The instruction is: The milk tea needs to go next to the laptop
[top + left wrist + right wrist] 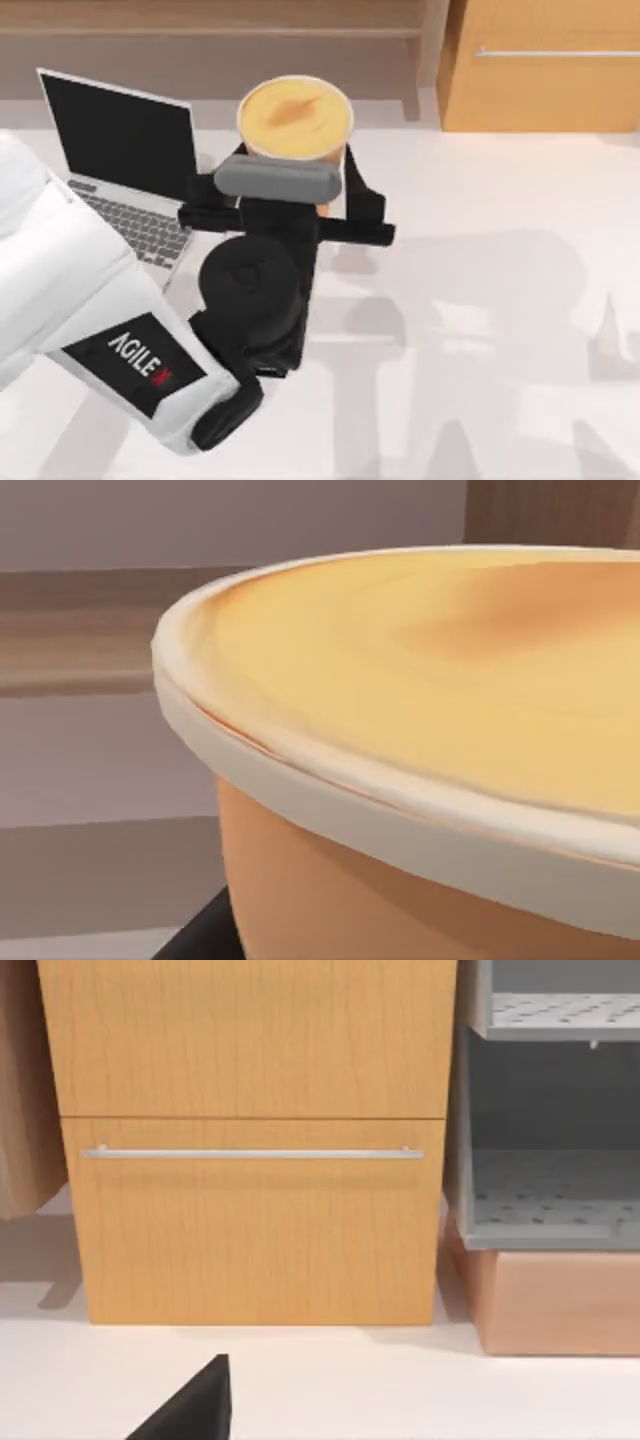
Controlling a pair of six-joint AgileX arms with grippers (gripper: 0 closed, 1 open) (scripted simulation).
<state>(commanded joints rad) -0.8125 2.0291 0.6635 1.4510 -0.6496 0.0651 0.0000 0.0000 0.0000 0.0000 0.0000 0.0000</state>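
Milk tea (294, 115) sits near the back of the white table (500, 300) in the top view, just to the right of the laptop (125, 160), whose black screen stands open. The left tool (290, 195) reaches it from the front: one black finger is at each side of the cup, and the grey bar of the tool lies across the cup's front just below the round yellow-orange top. The fingers appear to hold the cup.

From the left wrist view, the milk tea (420, 740) is very close, with its pale rim and orange side, and a dark finger tip (205, 935) shows beside the lower wall.

In the right wrist view, a wooden cabinet (250, 1140) with a metal handle stands at the table's back, beside grey shelves (550, 1110). A black corner of the right tool (195, 1405) is visible; whether it is wide or narrow I cannot tell.
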